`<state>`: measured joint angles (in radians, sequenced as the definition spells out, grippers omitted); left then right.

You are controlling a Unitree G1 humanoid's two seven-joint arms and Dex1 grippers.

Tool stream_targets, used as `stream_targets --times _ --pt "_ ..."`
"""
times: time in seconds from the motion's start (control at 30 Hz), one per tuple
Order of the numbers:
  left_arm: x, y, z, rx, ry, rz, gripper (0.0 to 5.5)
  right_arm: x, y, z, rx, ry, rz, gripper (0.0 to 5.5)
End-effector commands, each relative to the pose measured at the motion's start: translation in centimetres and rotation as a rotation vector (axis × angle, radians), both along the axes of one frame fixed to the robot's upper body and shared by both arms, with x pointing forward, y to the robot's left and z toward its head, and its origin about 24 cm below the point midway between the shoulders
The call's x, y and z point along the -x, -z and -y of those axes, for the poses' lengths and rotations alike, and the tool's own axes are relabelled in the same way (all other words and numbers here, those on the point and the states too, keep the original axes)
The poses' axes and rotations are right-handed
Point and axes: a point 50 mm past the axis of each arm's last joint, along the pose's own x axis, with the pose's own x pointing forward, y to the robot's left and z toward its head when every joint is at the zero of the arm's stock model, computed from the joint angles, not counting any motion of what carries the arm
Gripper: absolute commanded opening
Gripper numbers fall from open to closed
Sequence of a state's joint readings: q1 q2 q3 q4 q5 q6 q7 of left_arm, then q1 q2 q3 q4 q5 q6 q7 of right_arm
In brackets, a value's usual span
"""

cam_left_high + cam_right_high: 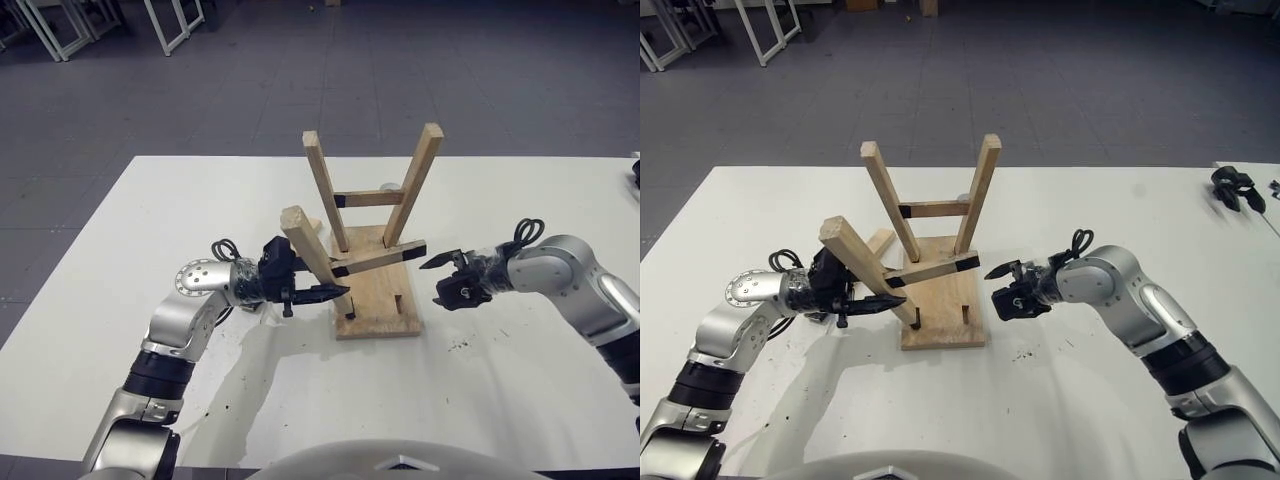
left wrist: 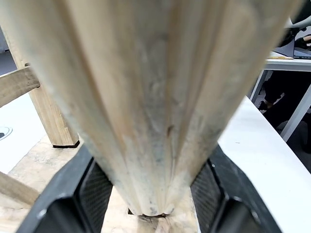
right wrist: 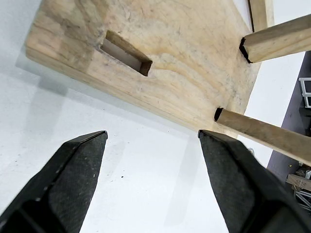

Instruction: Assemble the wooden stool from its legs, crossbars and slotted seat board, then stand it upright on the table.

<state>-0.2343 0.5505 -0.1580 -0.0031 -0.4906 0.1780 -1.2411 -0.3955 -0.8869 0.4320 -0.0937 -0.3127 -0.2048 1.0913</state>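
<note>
- Left gripper (image 1: 325,292), lower left of centre, closed on the tilted front leg (image 1: 305,245) close to its lower end; dark pads (image 2: 92,194) pressed against both sides of the wood in the left wrist view.
- Front leg leaning toward the upper left, lower end meeting the seat board (image 1: 372,292) at a dark slot near the board's near left corner.
- Right gripper (image 1: 435,282), right of centre, open and holding nothing, fingers spread and pointing left at the board; just beside the board's right edge, not touching it.
- Seat board flat on the white counter (image 1: 520,400), at the middle of the frame, underside up.
- Empty slot (image 3: 126,52) near the board's near right corner, on the side facing the right gripper.
- Lower crossbar (image 1: 385,258) with black ends, slanting from the front leg up to a free end near the right gripper.
- Left back leg (image 1: 325,185) and right back leg standing in the board's far end, splayed apart toward their tops.
- Upper crossbar (image 1: 370,198) level between the two back legs, about halfway up.
- Dark specks scattered on the counter near the arms.
- Small black object (image 1: 1237,190) at the counter's far right edge, well apart from the stool.
- Grey floor (image 1: 450,70) beyond the counter, white frames (image 1: 60,25) at the upper left.
</note>
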Motion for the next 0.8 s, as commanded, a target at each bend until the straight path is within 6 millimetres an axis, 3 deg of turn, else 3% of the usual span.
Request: stream_targets --times 0.03,0.37,0.5,0.63,0.8 --pt "-0.5 1.1 -1.2 -0.123 0.006 -0.052 2.04 0.1 0.4 0.9 0.01 0.05 -0.004 3.45" --pt "-1.0 3.5 -0.6 -0.406 0.002 -0.093 2.04 0.4 0.9 0.3 -0.044 0.092 -0.018 3.45" --pt "-0.1 4.7 -1.0 -0.532 -0.095 -0.079 2.04 0.7 0.9 0.5 -0.066 0.129 -0.034 3.45" --pt "2.1 5.3 -1.8 -0.619 -0.146 -0.07 2.04 1.0 1.2 1.2 -0.06 0.164 -0.049 3.45" --pt "3.7 6.8 -1.3 -0.661 -0.15 -0.07 2.04 1.1 1.5 1.1 -0.076 0.19 -0.054 3.45"
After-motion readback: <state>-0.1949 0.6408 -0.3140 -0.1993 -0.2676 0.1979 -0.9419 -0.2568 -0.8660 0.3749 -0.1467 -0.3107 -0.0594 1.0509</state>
